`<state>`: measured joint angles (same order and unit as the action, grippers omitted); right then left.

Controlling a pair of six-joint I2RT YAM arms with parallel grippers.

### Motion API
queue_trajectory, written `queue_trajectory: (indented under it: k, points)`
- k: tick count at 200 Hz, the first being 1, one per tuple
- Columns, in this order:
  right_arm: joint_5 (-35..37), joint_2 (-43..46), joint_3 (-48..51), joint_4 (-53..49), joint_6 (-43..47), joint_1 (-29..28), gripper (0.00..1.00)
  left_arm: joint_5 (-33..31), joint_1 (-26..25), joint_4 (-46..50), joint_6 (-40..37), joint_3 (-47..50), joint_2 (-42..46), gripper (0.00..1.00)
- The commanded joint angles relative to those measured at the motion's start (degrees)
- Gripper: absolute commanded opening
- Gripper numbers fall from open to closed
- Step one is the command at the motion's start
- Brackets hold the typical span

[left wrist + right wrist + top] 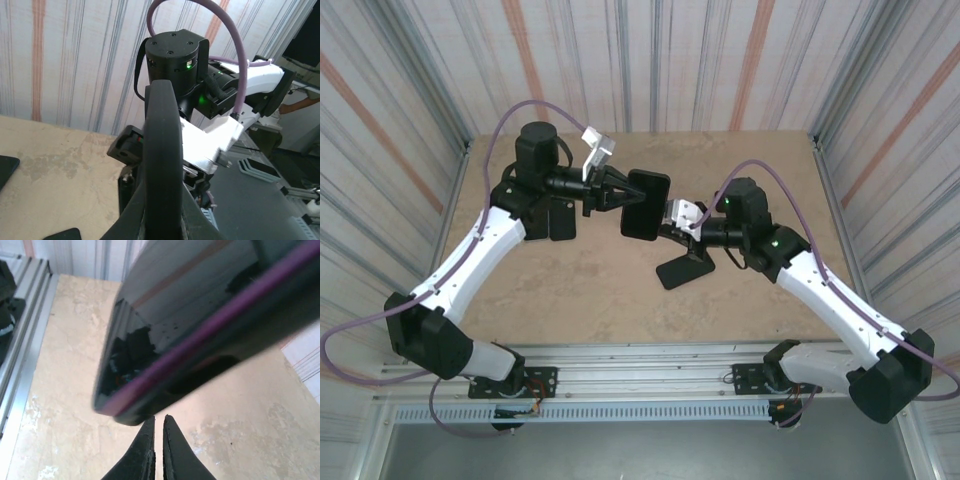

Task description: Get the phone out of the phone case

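- Table (600, 300): a beige top in the middle of the top view. Its near edge is hidden behind a metal rail (640, 352).
- Left arm (480, 250) and right arm (830, 290): they meet above the table's centre. In the left wrist view the right arm's wrist is partly hidden behind the case.
- Phone case (645, 205): it is held in the air at frame centre, between the two grippers. The left wrist view shows it edge-on, so its face is hidden.
- Phone (165, 315): a glossy dark face with a purple rim across the upper right wrist view, cut off at the top and right. Where the phone ends and the case begins is hard to make out.
- Left gripper (618, 192): clenched on the phone case.
- Right gripper (159, 422): the fingers are drawn together with only a thin slit between them. The tips reach the phone's lower edge, but whether they pinch it cannot be told.
- Dark rectangle (560, 218) and dark parallelogram (682, 270): both lie on the table, and it is unclear whether they are objects or shadows.
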<state>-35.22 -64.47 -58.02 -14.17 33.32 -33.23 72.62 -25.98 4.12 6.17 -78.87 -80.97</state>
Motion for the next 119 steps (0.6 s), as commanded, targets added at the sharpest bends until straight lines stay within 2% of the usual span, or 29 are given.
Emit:
queue_trajectory:
  k: [1,39,64,84,98,119]
  points:
    - [-1.94,1.79,0.60,9.54,-7.29,1.01,0.14,2.86,-0.87,-2.44,2.93,0.01,1.47,0.00]
    - [-7.80,1.74,0.86,11.76,-10.96,1.67,0.24,0.29,-0.72,-4.09,3.49,0.99,1.82,0.00]
    - [-6.86,2.18,1.26,10.12,-12.15,2.74,0.29,-4.00,-0.11,-7.29,6.43,1.40,2.29,0.00]
    - [-7.57,3.52,3.04,11.59,-17.93,5.74,0.37,-9.80,1.13,-12.20,14.22,2.45,2.74,0.00]
    - [-8.46,4.62,5.22,15.68,-26.49,8.37,0.45,-12.52,1.79,-16.36,21.43,3.18,2.73,0.00]
    - [-9.77,6.25,8.47,22.50,-36.99,10.69,0.52,-16.84,1.70,-19.32,30.70,3.94,2.64,0.00]
